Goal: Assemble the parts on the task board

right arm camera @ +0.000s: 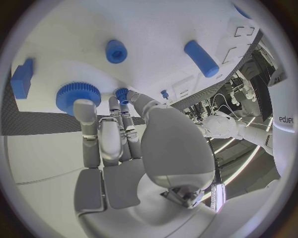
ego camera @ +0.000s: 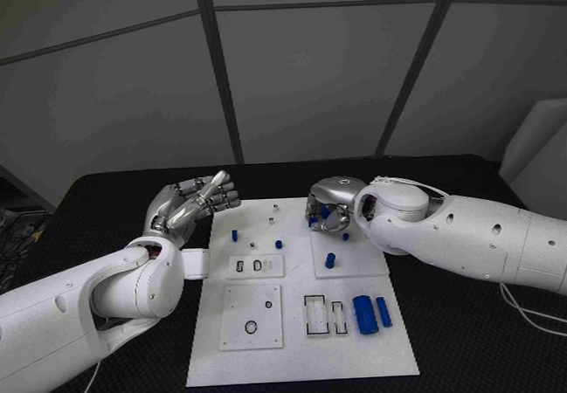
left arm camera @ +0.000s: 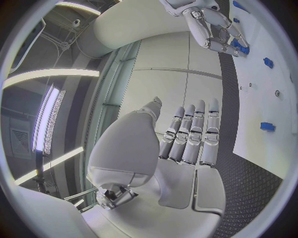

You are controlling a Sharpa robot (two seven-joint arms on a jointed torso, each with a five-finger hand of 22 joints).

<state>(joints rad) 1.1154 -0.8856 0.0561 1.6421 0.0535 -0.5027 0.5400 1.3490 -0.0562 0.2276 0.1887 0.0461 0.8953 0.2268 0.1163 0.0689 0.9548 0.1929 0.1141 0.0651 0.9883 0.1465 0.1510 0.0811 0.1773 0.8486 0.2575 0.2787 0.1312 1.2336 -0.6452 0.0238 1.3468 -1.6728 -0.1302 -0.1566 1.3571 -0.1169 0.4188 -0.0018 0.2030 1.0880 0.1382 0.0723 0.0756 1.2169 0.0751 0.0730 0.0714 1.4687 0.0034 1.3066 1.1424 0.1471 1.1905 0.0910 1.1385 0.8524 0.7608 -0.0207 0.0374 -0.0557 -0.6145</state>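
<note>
The white task board (ego camera: 303,353) lies in the middle of the black table. My right hand (ego camera: 331,205) reaches down onto its far part; in the right wrist view its thumb and a fingertip (right arm camera: 115,105) meet on a small blue part (right arm camera: 121,92), and another fingertip touches a blue knurled round part (right arm camera: 77,96) on the board. My left hand (ego camera: 193,203) is raised beside the board's far left corner, fingers straight and close together (left arm camera: 189,131), holding nothing. From the left wrist view the right hand (left arm camera: 211,27) bends over blue parts (left arm camera: 241,48).
Two blue cylinders (ego camera: 371,313) lie at the board's near right beside rectangular slots (ego camera: 317,316). Small blue pegs (ego camera: 235,235) (ego camera: 279,244) (ego camera: 329,260) stand mid-board. A blue cylinder (right arm camera: 201,58), a ring-topped peg (right arm camera: 115,51) and a block (right arm camera: 22,78) lie near the right hand. A cable (ego camera: 541,312) trails right.
</note>
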